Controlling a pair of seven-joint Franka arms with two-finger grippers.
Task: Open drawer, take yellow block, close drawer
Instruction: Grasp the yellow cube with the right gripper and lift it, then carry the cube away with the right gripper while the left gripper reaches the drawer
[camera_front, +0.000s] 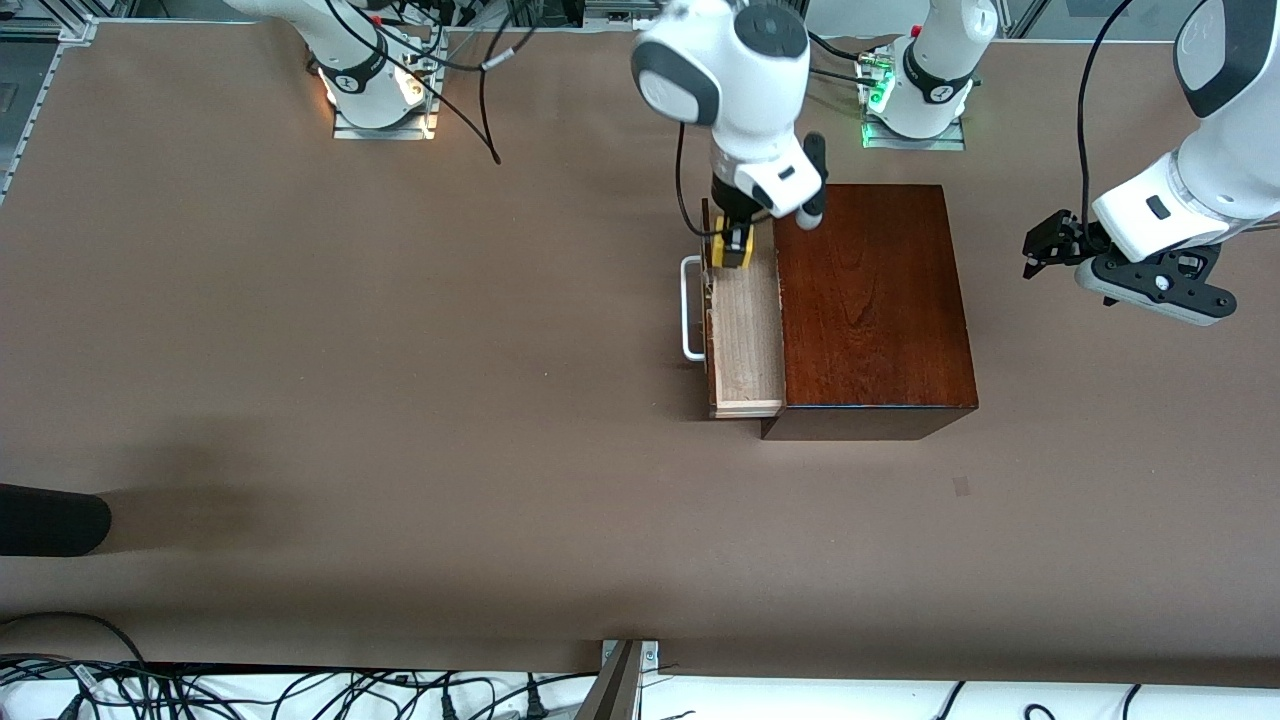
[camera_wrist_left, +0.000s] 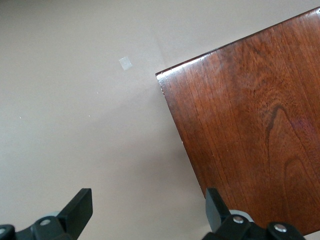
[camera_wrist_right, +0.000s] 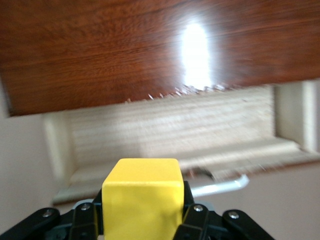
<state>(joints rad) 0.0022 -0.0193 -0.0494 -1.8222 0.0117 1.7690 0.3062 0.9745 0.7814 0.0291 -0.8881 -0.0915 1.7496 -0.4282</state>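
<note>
Brown worktop (camera_front: 400, 400) carries one glossy mahogany box (camera_front: 870, 300) with one pale-wood drawer (camera_front: 745, 340) pulled out. Right end effector (camera_front: 733, 243), directly over the tray, is clamped on one small yellow cube (camera_wrist_right: 142, 197). Left end effector (camera_wrist_left: 145, 210) waits spread, empty, beside the box.

The drawer (camera_front: 745, 335) is standing pulled out of the glossy mahogany-coloured box (camera_front: 870, 300), exposing its pale light-wood tray. Its dark front is carrying a white U-shaped handle (camera_front: 690, 308) facing the right arm's end of the counter. The yellow block (camera_wrist_right: 142, 200), a small plain cube, is sitting clamped in the right claw (camera_front: 730, 245) over the drawer's tray.
</note>
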